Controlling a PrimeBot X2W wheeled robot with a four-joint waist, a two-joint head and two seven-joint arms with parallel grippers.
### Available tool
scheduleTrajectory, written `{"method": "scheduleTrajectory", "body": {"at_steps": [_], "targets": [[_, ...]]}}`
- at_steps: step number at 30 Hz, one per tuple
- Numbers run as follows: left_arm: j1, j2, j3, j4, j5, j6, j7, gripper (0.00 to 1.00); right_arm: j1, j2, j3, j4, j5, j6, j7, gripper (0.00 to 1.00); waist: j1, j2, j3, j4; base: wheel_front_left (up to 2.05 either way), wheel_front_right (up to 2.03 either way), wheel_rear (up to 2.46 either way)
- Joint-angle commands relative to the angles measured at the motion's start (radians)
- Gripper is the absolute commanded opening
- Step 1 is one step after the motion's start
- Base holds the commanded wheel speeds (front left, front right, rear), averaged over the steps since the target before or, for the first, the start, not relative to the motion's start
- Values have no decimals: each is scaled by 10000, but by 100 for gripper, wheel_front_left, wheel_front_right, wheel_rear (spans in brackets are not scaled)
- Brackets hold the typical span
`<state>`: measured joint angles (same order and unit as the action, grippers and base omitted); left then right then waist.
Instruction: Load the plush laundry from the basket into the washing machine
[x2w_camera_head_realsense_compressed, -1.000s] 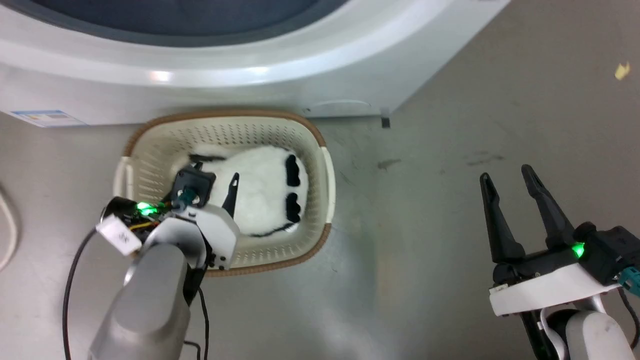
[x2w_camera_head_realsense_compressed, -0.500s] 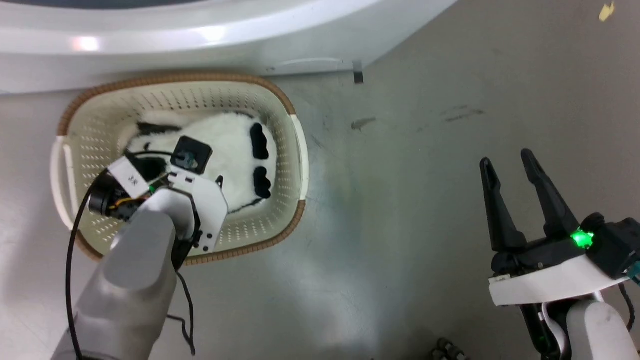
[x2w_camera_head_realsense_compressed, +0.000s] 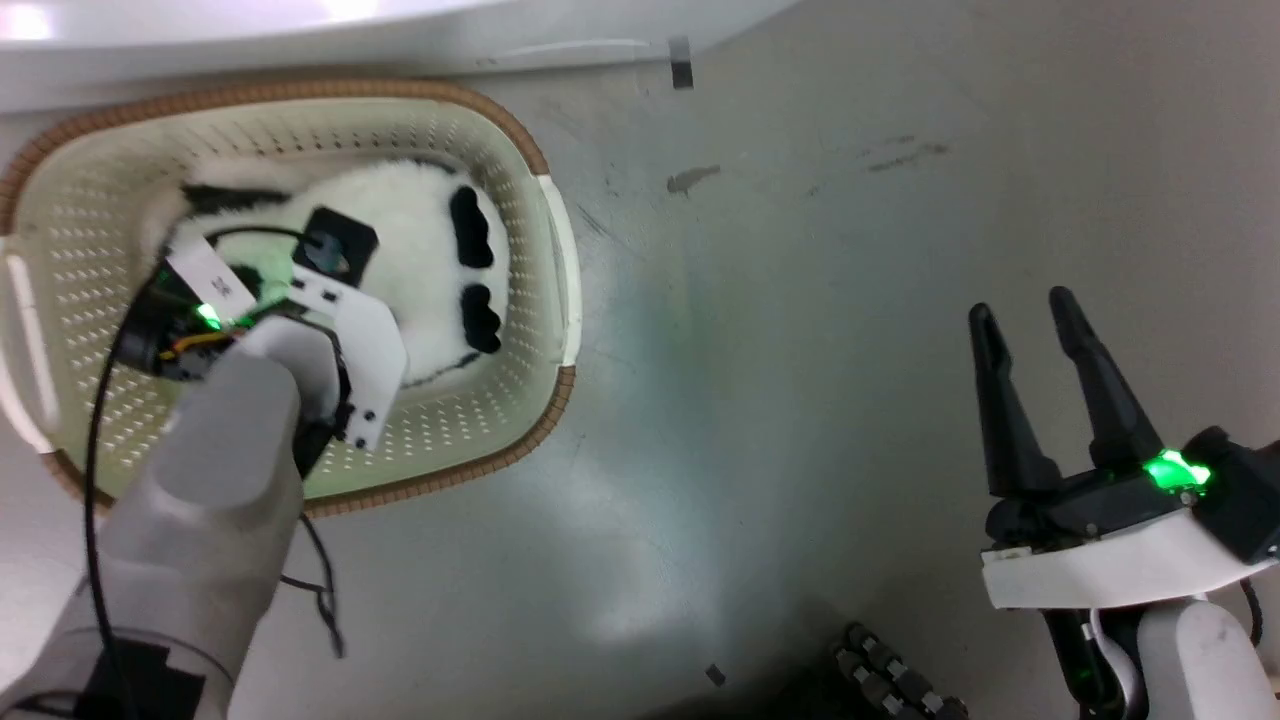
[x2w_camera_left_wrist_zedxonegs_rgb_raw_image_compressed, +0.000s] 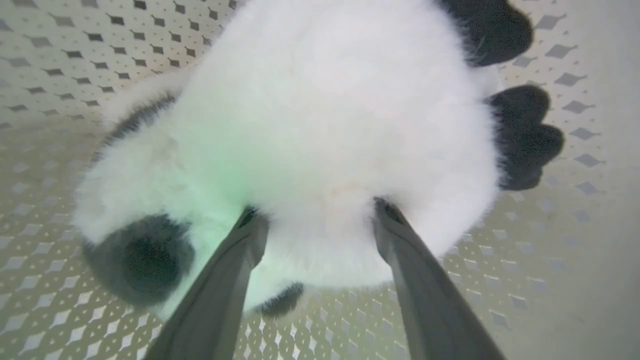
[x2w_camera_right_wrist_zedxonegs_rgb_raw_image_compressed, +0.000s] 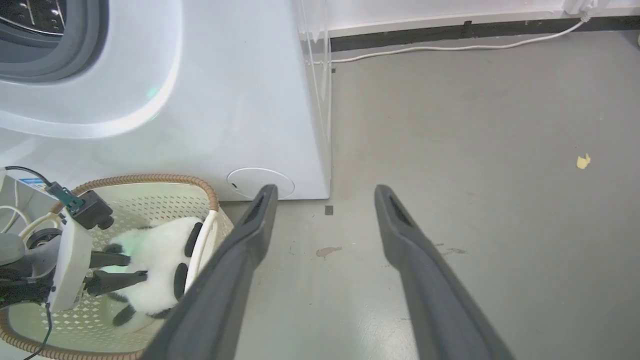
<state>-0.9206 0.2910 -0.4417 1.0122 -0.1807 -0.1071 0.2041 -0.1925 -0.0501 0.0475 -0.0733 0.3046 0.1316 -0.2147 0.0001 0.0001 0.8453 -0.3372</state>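
Now the left claw (x2w_camera_left_wrist_zedxonegs_rgb_raw_image_compressed: 317, 210) straddles the toy (x2w_camera_left_wrist_zedxonegs_rgb_raw_image_compressed: 320, 115) in the basket (x2w_camera_head_realsense_compressed: 563, 270), spread wide and sunk in fur; squeeze deep before lifting. The right claw (x2w_camera_head_realsense_compressed: 1020, 303) hangs open.

The grey floor (x2w_camera_head_realsense_compressed: 780, 420) before me is scuffed, with a dark smudge (x2w_camera_head_realsense_compressed: 690, 180) and fainter streaks (x2w_camera_head_realsense_compressed: 900, 155) to its right. A small dark square marker (x2w_camera_right_wrist_zedxonegs_rgb_raw_image_compressed: 328, 210) lies near the smudge. Well off to my right lies a yellow scrap (x2w_camera_right_wrist_zedxonegs_rgb_raw_image_compressed: 582, 161). A white cable (x2w_camera_right_wrist_zedxonegs_rgb_raw_image_compressed: 450, 48) runs along the black skirting strip (x2w_camera_right_wrist_zedxonegs_rgb_raw_image_compressed: 500, 27). A ribbed black thing (x2w_camera_head_realsense_compressed: 890, 675) lies close by; I cannot tell what it is.
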Motion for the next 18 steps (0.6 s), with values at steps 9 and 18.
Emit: {"method": "scheduleTrajectory", "body": {"at_steps": [9, 18], "targets": [[-881, 228, -559, 1278, -384, -77, -92, 0, -237, -1, 22, -101, 423, -9, -256, 100, -1, -1, 836, -390, 0, 0, 0], [-873, 590, -567, 2314, -1108, 16, -1107, 0, -721, -1, 105, 423, 721, -9, -443, 100, -1, -1, 446, -794, 0, 0, 0]]}}
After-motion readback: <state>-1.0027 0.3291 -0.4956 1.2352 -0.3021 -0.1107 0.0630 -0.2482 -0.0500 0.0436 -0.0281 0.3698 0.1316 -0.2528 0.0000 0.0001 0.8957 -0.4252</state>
